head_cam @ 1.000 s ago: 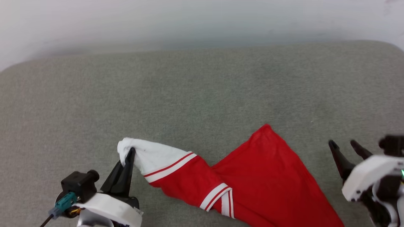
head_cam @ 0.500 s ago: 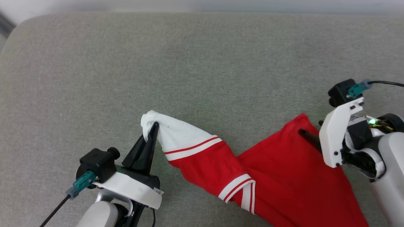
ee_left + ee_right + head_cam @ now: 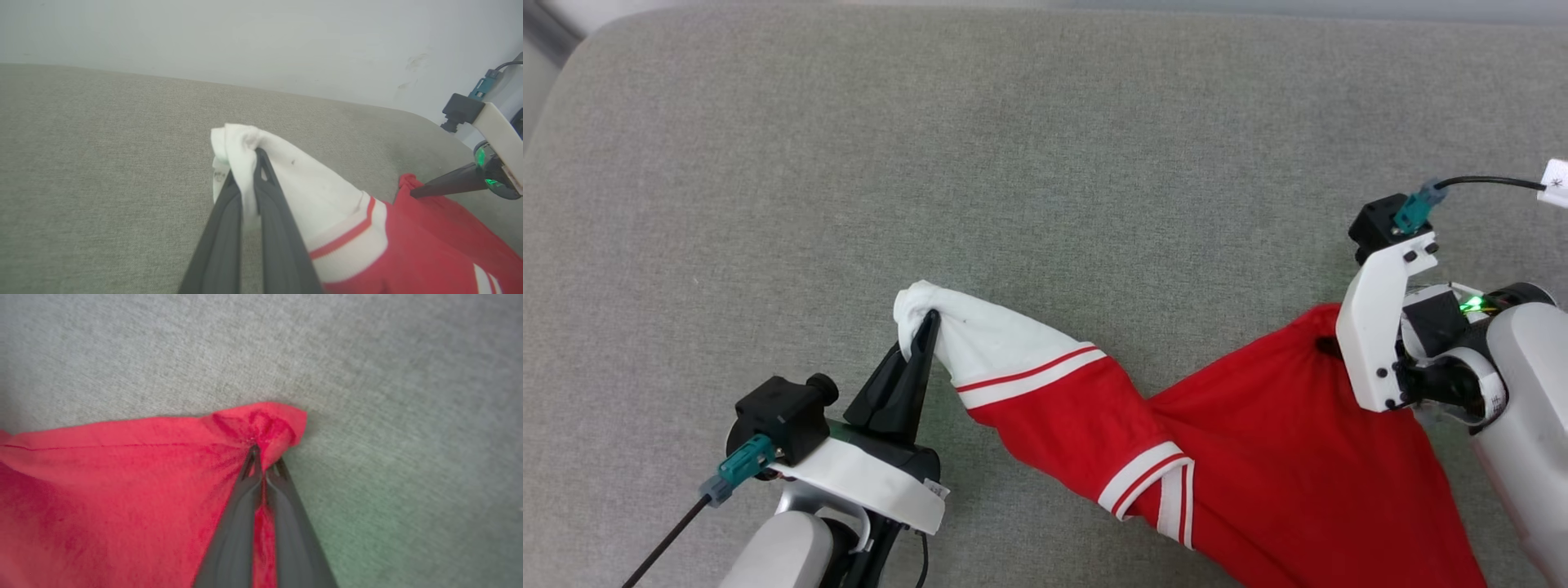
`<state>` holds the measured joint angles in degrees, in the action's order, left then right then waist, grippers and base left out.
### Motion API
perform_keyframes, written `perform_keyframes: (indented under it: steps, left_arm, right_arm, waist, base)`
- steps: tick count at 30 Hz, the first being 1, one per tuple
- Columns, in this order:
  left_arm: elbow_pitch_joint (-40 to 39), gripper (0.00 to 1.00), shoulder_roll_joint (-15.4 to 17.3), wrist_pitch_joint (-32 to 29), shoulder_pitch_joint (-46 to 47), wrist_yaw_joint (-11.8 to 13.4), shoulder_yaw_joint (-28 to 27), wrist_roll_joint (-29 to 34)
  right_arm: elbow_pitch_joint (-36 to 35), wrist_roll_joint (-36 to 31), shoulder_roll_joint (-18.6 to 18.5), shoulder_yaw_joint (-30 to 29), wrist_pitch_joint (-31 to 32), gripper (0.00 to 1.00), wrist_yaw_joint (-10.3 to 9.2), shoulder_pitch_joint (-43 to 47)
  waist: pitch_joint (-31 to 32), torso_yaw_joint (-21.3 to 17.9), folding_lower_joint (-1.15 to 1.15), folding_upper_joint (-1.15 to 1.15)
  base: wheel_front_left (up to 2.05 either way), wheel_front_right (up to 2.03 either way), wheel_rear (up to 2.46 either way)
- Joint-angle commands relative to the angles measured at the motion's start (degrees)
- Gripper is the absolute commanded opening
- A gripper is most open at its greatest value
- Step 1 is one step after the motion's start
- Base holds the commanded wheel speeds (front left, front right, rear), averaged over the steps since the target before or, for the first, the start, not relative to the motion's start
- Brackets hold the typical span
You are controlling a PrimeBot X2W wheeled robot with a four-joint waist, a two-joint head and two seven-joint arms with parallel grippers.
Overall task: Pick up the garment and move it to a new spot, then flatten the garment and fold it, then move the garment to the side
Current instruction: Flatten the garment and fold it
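my left gripper (image 3: pixel 929 320) is closed tight on the white sleeve end (image 3: pixel 980 339) of the garment (image 3: pixel 1258 457). the cloth is bunched over the tips of the fingers. my right gripper (image 3: pixel 263 455) is closed too, on a red corner (image 3: pixel 265 424) of the garment. a strip of red cloth is pinched between its two fingers, and small wrinkles run to the tips.

between the two grips the garment lies twisted on the cushion (image 3: pixel 1045 163). first comes the white sleeve, then striped trim, then red cloth that gets wide toward the near edge of the head view, where a second striped trim shows. the garment is in the near half of the cushion, more to my right side.

the cushion is grey-green woven fabric, flat, with a rounded far left corner in the head view. behind it stands a pale wall (image 3: pixel 261 36) with a few small marks.

one second before, my right gripper was wide open and apart from the garment, to the right of it. now it has the corner. that corner was a flat point then, and now it is bunched. my left gripper held the sleeve end then also. the head camera has tilted down, so less wall and more cushion is seen; this is not a move of the garment.
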<state>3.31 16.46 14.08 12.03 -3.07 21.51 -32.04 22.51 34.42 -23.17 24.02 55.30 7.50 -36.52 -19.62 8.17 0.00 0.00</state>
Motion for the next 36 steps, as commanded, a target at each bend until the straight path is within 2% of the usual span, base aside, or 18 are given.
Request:
perform_keyframes:
  steps: [1,9,15,19,28,36]
  left_arm:
    - [0.0,0.00,0.4,0.3,0.5,-0.2,-0.3,-0.1]
    - [-1.4,0.00,3.3,-0.8,4.9,-1.5,-0.6,1.0]
    - [-3.0,0.00,6.4,-3.3,12.8,-2.5,-0.8,2.2]
    - [-1.3,0.00,7.4,-6.3,19.8,-3.1,-0.9,1.5]
    - [11.5,0.00,8.2,-11.4,40.3,-4.1,-0.8,-1.1]
    - [24.5,0.00,10.8,-10.2,60.9,-4.3,-1.0,-0.6]
  right_arm:
    - [2.3,0.1,1.1,1.7,-0.4,0.00,-0.02,2.2]
    - [0.2,-3.4,0.7,-2.8,-10.0,0.00,-0.02,-4.6]
    - [-0.1,-7.9,1.9,-7.0,-16.8,0.00,-0.03,-8.6]
    - [-0.3,-11.2,3.3,-10.5,-20.7,0.00,-0.03,-11.6]
    - [1.1,-18.9,7.1,-18.0,-26.2,0.00,-0.03,-23.0]
    - [4.3,-24.5,10.6,-24.1,-32.0,0.00,-0.06,-37.1]
  waist:
    - [0.6,-0.3,0.00,0.00]
    - [3.3,-1.8,0.00,0.00]
    - [5.9,-3.7,0.00,0.00]
    - [7.0,-5.0,0.00,0.00]
    - [3.9,-7.9,0.00,0.00]
    - [-2.9,-9.6,0.00,0.00]
  base:
    - [0.00,0.00,0.00]
    - [0.00,0.00,0.00]
    - [0.00,0.00,0.00]
    - [0.00,0.00,0.00]
    - [0.00,0.00,0.00]
    - [0.00,0.00,0.00]
